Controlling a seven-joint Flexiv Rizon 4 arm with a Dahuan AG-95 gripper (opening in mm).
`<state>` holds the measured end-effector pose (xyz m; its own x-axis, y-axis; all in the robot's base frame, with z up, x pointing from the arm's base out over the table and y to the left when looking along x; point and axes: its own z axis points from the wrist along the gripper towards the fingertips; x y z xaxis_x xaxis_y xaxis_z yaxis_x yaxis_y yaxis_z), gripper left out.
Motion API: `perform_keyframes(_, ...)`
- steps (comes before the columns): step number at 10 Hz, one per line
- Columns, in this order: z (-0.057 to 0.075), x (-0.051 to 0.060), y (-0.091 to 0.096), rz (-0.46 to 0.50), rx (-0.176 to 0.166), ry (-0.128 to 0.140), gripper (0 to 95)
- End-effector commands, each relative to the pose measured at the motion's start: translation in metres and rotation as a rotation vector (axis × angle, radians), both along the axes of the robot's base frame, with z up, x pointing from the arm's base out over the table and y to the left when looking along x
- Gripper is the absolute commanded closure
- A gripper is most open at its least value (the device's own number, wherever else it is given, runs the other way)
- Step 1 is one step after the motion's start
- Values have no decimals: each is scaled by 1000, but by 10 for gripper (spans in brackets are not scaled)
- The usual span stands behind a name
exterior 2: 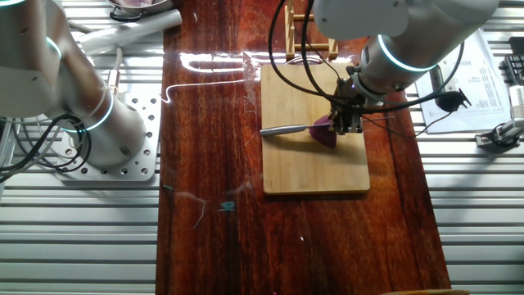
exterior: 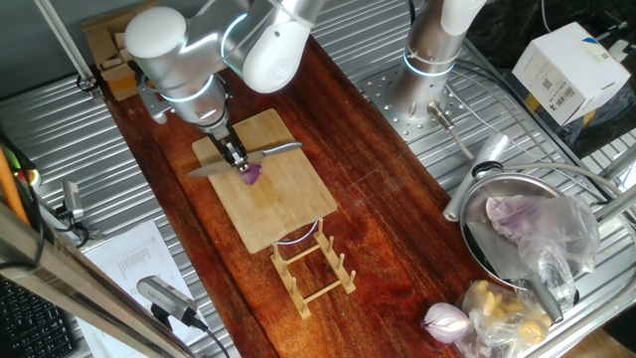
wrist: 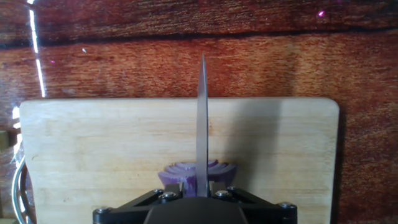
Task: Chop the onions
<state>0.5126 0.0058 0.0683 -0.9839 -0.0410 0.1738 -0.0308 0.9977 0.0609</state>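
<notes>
Glossy wooden tabletop, ribbed metal surround

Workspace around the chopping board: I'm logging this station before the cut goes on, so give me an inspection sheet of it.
Surface: dark wooden tabletop carrying a pale cutting board.
Job's things: purple onion wedge on the board; knife blade edge-on across the onion's middle in the hand view.
Clutter: wooden rack off the board's end; metal bowl holding a plastic-wrapped purple lump; whole red onion; white box.
Grippers: gripper shut on the knife, directly above the wedge.
Cables: black cables looping from the arm above the board.
Surroundings: ribbed metal benches, a second arm's base, printed papers.
</notes>
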Motion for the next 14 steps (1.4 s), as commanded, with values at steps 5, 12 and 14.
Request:
perform_keyframes(5, 6, -11, -1, 8, 5, -2, 760)
perform_keyframes(12, 5, -9, -2, -10, 12, -15, 950)
perform_keyframes(14, 2, -5, -2, -9, 13, -19, 950)
